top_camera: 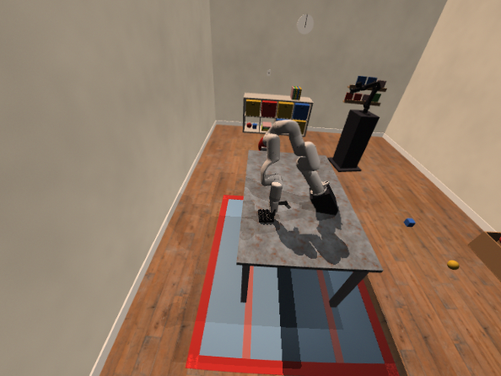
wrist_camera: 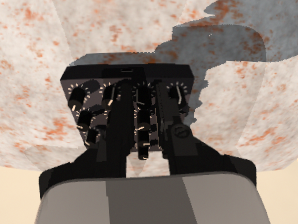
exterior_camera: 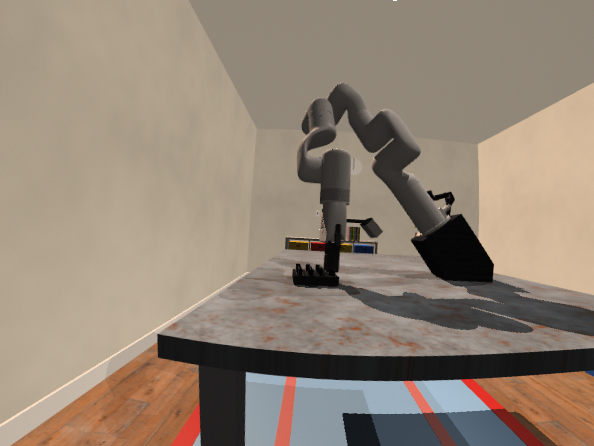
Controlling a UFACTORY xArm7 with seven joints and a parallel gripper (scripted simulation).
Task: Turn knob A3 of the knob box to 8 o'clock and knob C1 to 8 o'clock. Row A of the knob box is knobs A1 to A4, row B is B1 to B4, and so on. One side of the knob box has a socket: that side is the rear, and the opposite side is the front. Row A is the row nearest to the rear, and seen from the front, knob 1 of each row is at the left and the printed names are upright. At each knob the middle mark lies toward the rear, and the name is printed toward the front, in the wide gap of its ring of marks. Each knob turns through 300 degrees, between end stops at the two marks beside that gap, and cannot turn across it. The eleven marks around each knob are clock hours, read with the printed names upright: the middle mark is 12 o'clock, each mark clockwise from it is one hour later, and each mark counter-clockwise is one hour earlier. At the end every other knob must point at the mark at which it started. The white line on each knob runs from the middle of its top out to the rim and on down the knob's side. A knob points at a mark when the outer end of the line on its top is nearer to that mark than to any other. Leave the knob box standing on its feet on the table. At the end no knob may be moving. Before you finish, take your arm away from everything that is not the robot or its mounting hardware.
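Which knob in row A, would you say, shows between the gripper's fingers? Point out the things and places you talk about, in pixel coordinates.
Knob A3 (wrist_camera: 144, 95), third from left: the gripper (top_camera: 273, 214) (exterior_camera: 332, 271) (wrist_camera: 144, 97) straddles it, while A1 (wrist_camera: 77, 95), A2 (wrist_camera: 109, 94) and A4 (wrist_camera: 176, 93) show outside.

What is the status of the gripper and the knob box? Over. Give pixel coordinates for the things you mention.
Gripper (top_camera: 273, 215) (exterior_camera: 332, 270) (wrist_camera: 144, 97) slightly open, fingers astride knob A3 (wrist_camera: 144, 95). Knob box (top_camera: 265, 216) (exterior_camera: 315, 281) (wrist_camera: 184, 73) on table (top_camera: 261, 249) (exterior_camera: 280, 320) (wrist_camera: 30, 100). Fingers partly block wrist view.
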